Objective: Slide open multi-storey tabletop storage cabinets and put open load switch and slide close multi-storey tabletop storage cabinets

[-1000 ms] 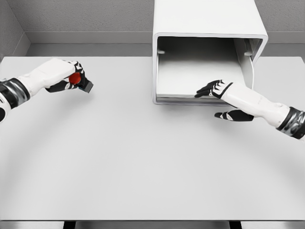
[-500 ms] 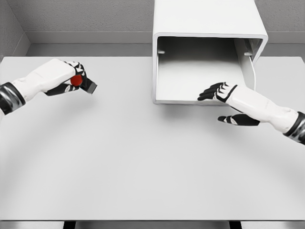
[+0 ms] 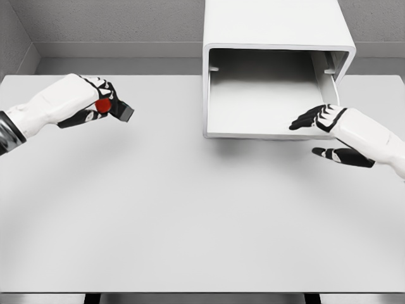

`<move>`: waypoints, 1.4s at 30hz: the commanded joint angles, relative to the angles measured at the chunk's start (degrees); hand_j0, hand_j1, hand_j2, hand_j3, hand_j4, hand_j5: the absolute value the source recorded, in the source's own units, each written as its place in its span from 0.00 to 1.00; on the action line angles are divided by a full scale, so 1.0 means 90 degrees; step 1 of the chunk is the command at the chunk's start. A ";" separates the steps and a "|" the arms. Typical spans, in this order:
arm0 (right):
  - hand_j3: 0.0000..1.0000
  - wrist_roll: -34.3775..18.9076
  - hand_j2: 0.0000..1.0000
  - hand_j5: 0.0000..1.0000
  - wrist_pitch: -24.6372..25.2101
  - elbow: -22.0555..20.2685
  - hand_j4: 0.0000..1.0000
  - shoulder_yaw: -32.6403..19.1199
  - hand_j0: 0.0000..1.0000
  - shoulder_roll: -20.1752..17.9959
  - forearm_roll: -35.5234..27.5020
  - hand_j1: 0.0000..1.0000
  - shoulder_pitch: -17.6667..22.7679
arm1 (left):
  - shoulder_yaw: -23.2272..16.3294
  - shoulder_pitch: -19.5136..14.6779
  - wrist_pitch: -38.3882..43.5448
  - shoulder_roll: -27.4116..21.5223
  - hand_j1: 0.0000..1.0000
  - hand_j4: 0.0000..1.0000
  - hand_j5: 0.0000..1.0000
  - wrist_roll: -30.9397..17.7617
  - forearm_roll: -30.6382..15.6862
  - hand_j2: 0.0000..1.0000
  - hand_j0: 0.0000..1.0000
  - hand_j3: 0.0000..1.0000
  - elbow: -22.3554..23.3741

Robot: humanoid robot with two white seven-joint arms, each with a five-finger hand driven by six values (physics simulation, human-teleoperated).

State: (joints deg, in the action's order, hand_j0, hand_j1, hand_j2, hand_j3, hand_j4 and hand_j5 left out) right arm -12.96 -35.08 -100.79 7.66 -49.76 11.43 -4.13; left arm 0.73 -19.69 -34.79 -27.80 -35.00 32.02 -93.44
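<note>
- From the head camera I see the white storage cabinet at the far middle-right of the grey table, its front open toward me.
- The drawer tray shows inside the opening; its front lip sits at the cabinet's lower front edge. I see nothing lying in the tray.
- My right hand comes in from the right edge and sits at the lower right corner of the cabinet opening. Its black fingers are loosely extended over the tray's front lip, and the thumb hangs separately below. It grips nothing; whether the fingertips touch the lip I cannot tell.
- My left hand is at the far left of the table, well apart from the cabinet, with the arm entering from the left edge.
- That hand is closed around the load switch: a red knob shows between the fingers, and a dark grey block end sticks out to the right of the knuckles, tilted.
- The switch looks held above the table surface, not resting on it.
</note>
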 commanded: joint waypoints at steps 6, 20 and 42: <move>0.63 -0.0005 0.63 0.63 0.0009 0.0047 0.63 -0.0616 0.63 -0.0291 -0.0059 0.63 0.0322 | 0.0114 0.0186 -0.0023 0.0003 0.30 0.30 0.30 0.0000 -0.0306 0.30 0.30 0.30 -0.0546; 0.61 0.0015 0.61 0.61 0.0009 0.0233 0.61 -0.1124 0.61 -0.0321 -0.0030 0.61 0.1142 | 0.0143 0.0244 -0.0023 0.0023 0.30 0.30 0.30 0.0000 -0.0609 0.30 0.30 0.30 -0.1044; 0.66 -0.0024 0.66 0.66 0.0009 0.0125 0.66 0.1004 0.66 0.0822 0.0429 0.66 -0.0839 | 0.0104 0.0225 -0.0023 0.0130 0.30 0.30 0.30 0.0000 -0.0834 0.30 0.30 0.30 -0.1083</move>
State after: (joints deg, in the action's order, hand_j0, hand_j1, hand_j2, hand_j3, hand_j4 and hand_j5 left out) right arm -13.20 -35.06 -99.73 13.57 -43.12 14.85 -12.30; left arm 1.58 -17.67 -35.17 -26.62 -35.03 25.13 -103.17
